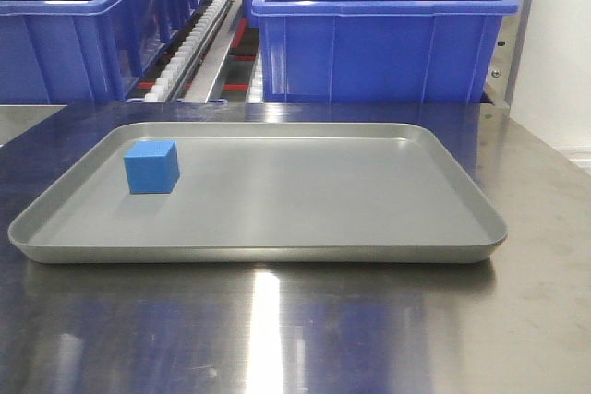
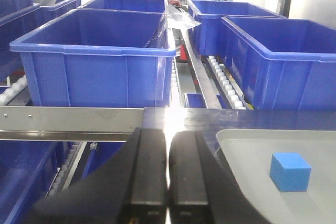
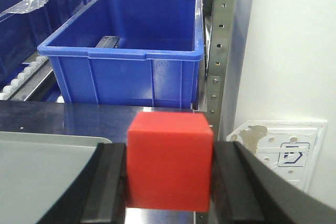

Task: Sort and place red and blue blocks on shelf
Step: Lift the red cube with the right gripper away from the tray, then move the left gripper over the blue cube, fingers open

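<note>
From my station, the biggest thing ahead was the shelf, its steel front rail running across the left wrist view with white roller tracks leading back between the dark-blue bins. In front of it lay the steel worktop, carrying the shallow grey tray. The right gripper had its fingers clamped on either side of the red block, held clear of the worktop near the tray's right corner, with one bin and the rack upright straight ahead. The left gripper hung over the near edge of the worktop, left of the tray, its fingers pressed together with nothing between them. The blue block sat alone in the tray's far-left part, apart from the rim. I judged the red block's carry to be the step in hand, with its placing not yet done. The next move called for reaching forward over the front rail and choosing a free spot on the rack before letting go; I could not tell from these views where that spot was. After that, the left fingers would need to part before going down over the blue block.
</note>
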Motion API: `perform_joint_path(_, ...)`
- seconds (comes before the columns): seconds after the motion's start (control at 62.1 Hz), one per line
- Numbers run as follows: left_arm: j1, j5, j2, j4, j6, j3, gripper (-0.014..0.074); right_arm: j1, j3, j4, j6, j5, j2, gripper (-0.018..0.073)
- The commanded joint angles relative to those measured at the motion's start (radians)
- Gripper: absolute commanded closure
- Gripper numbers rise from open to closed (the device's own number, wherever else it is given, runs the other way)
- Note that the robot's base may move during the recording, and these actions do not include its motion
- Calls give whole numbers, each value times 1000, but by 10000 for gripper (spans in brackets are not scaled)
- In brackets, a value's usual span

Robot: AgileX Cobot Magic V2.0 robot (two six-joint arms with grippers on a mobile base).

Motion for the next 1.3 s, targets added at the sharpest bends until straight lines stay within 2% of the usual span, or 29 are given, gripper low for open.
perform_joint_path(0.0, -1, -79, -21, -6, 1, 44, 471, -6, -28, 1, -10, -80, 4, 511)
perform_joint_path(0.837, -1, -81, -21, -6, 1, 44, 471, -6, -28, 1, -10, -80, 4, 511)
perform_joint_path(0.998, -1, -44, -18, -6, 1, 40, 471, -6, -28, 1, -10, -80, 4, 511)
perform_joint_path(1.143, -1, 57, 21, -6, -1, -31, 471, -6, -28, 1, -10, -80, 4, 511)
perform_joint_path(1.223, -1, 72, 77, -6, -5, -101, 471, -6, -28, 1, -10, -80, 4, 511)
perform_joint_path(1.288, -1, 78, 138, -6, -39, -149, 471, -6, -28, 1, -10, -80, 4, 511)
